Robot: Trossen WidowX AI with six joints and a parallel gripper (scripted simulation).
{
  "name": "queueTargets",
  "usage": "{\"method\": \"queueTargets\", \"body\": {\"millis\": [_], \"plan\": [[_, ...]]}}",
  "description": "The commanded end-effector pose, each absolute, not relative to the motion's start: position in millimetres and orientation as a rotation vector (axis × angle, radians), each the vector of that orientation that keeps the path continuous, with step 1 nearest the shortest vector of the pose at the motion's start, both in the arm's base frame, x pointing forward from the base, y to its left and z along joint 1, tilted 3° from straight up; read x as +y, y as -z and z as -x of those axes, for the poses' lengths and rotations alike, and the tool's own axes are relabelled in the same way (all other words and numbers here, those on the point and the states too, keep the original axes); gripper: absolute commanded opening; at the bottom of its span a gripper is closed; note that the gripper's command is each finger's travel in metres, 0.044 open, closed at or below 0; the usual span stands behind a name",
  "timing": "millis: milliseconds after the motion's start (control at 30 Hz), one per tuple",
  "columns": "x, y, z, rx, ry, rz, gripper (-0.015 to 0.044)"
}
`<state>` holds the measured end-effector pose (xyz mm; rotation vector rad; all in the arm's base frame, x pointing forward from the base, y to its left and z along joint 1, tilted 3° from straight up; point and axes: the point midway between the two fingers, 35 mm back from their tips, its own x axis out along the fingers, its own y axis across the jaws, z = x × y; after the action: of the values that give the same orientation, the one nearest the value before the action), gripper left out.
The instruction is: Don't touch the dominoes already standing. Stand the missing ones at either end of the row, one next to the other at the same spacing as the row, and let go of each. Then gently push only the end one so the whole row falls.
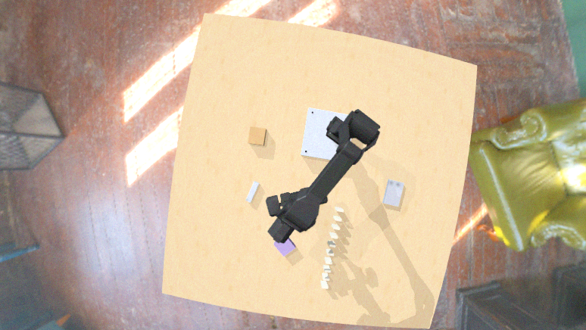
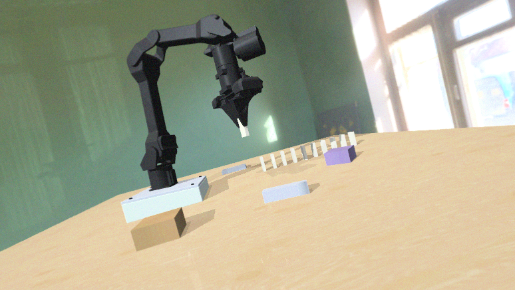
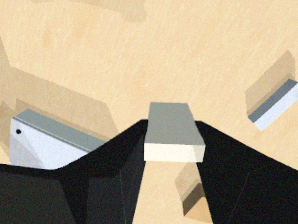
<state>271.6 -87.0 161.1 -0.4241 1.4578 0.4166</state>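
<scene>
My gripper (image 2: 243, 124) is shut on a white domino (image 2: 245, 132) (image 3: 175, 124), which hangs clear above the table with its lower end below the fingertips. In the wrist view the domino spans the gap between both fingers. The arm hides the held domino in the overhead view. A row of several white dominoes (image 1: 333, 235) (image 2: 293, 155) stands upright, evenly spaced, in a slightly curved line to the right of the gripper in the overhead view. The row does not show in the wrist view.
A purple block (image 1: 284, 247) (image 2: 337, 156) lies to the left of the row in the overhead view. A pale bar (image 1: 252, 192) (image 2: 286, 191) (image 3: 274, 106), a tan block (image 1: 257, 135) (image 2: 156, 230) and a flat grey box (image 1: 393, 193) (image 2: 234, 169) lie around the robot's white base (image 1: 317, 135) (image 2: 164, 205).
</scene>
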Motion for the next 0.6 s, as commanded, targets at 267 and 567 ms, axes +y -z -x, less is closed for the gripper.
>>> {"method": "queueTargets", "body": {"millis": [267, 567], "plan": [[57, -168, -273, 1.487, -0.187, 0.152, 0.0107], [105, -170, -255, 1.493, -0.100, 0.044, 0.0107]]}}
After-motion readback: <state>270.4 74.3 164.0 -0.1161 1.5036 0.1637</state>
